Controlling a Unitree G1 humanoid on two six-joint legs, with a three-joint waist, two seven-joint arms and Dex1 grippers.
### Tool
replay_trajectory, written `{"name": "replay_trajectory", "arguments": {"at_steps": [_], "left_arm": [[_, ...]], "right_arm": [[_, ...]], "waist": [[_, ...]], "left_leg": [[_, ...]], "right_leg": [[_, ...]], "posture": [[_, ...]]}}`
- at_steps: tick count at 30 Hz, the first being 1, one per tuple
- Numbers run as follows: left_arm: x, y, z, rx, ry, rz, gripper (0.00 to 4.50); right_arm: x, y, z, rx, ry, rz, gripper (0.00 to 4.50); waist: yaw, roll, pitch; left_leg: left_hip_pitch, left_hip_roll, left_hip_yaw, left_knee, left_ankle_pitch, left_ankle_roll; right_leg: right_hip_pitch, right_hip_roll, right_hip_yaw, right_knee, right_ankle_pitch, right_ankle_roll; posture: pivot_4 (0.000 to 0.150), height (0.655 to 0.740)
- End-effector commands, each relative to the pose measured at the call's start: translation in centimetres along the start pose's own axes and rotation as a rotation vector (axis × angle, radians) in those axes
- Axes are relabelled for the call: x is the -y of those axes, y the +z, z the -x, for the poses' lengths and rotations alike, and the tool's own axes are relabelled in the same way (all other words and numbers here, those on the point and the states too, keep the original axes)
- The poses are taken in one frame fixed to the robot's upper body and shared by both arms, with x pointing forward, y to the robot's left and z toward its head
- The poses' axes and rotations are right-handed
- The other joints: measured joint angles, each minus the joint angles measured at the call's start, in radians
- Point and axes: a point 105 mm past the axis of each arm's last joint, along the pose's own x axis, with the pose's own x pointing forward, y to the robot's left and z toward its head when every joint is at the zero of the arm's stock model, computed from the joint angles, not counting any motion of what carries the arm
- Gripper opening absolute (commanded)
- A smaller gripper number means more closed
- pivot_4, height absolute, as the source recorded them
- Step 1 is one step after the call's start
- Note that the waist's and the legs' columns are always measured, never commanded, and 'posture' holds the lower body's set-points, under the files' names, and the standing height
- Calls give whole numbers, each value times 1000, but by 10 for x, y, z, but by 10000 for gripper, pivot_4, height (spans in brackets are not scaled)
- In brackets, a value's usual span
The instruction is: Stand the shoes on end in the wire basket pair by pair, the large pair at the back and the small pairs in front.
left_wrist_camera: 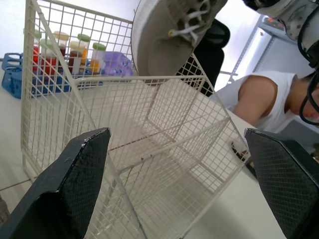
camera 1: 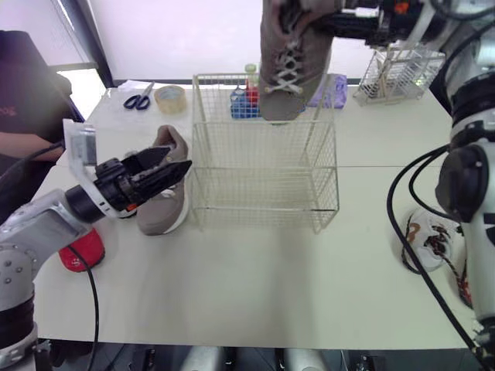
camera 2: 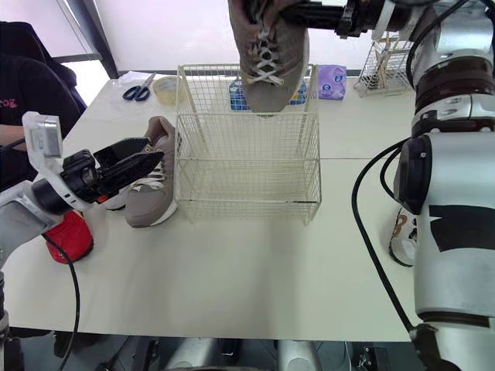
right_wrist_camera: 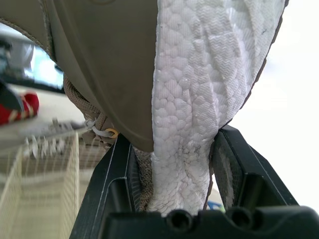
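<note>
So far your wire basket stands empty; your right end effector is clamped on one large taupe shoe, toe down above the basket's back; your left end effector, fingers apart, hovers beside its mate; small shoes lie out on the surface

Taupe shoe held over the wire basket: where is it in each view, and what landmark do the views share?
Left eye view: taupe shoe top centre, toe down over the wire basket's back edge.
Right eye view: top centre, same pose.
Left wrist view: toe and sole above the basket's rim.
Right wrist view: white sole close up, clamped in the right end effector.
Shared landmark: the wire basket.
</note>
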Motion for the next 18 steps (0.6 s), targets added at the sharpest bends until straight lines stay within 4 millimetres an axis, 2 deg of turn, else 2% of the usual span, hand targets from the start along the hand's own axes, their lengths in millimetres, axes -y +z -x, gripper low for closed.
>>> {"name": "replay_trajectory", "arguments": {"at_steps": [1, 18], "left_arm": [[4, 13, 3, 51, 0, -51, 44341], [6, 19, -3, 64, -6, -77, 44341]], "right_arm": [[5, 27, 6, 16, 1, 119, 16218], [-5, -19, 10, -141, 36, 103, 16218]], "waist": [[0, 0, 0], [6, 0, 0]], "left_leg": [[0, 0, 0, 0, 0, 0], [0, 0, 0, 2, 1, -1]], "right_leg": [[0, 0, 0, 0, 0, 0], [1, 0, 0, 1, 0, 0]], "posture": [[1500, 7400], [1500, 7400]]}}
